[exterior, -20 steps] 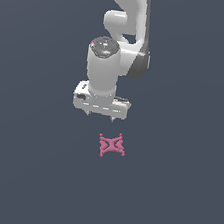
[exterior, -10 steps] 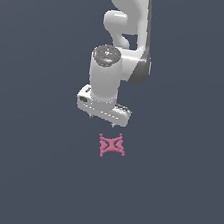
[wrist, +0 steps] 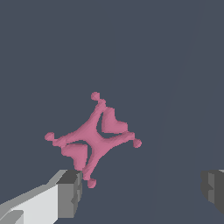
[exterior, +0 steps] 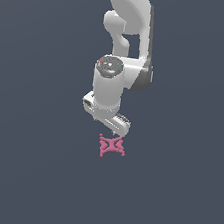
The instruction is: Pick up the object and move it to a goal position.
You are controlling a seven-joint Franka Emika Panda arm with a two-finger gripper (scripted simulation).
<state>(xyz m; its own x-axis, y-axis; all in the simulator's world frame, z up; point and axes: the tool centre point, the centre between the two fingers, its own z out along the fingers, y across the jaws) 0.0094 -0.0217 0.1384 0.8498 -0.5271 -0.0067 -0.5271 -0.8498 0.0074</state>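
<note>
STEP: approach | END EFFECTOR point(wrist: 142, 192): jaws spread wide, empty, just above the object | OBJECT point(exterior: 111, 146): pink star lies flat on the surface point(exterior: 34, 174), ungrasped | NOTE: jaw gap exceeds piece width, judged ready to straddle it.

We see the pincer's fingers point(wrist: 69, 192) cut off at the wrist view's edge beside the pink star point(wrist: 93, 139); its far finger barely shows.
</note>
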